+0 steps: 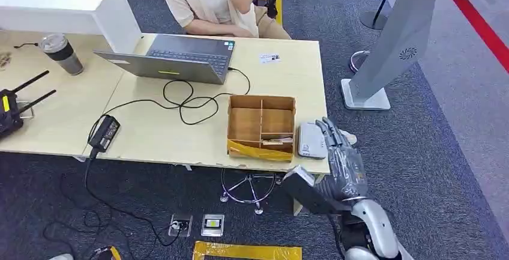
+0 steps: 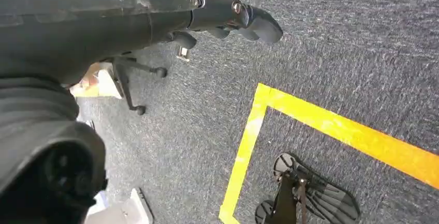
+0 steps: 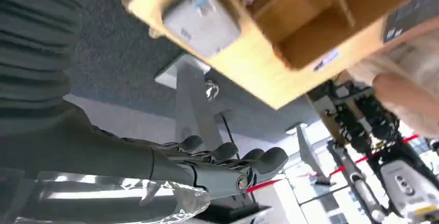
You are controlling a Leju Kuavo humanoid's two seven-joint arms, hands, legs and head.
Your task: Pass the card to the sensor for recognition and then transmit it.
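Observation:
An open cardboard box (image 1: 261,125) with dividers stands at the table's front right. Small cards (image 1: 277,142) lie in its front right compartment. Just right of the box a white sensor (image 1: 311,140) lies flat by the table's corner. My right hand (image 1: 339,152) hovers beside the sensor at the table's right edge, fingers stretched and apart, holding nothing. In the right wrist view the same hand (image 3: 222,167) is empty, with the sensor (image 3: 202,19) and box (image 3: 321,22) beyond it. My left hand (image 2: 233,14) hangs over the carpet, fingers loose and empty.
A person (image 1: 216,2) sits behind a grey laptop (image 1: 180,56); its cable and charger brick (image 1: 105,131) trail across the table. Another card (image 1: 269,57) lies near the person. A tumbler (image 1: 60,53) stands at the left. A grey kiosk stand (image 1: 396,38) rises on the right.

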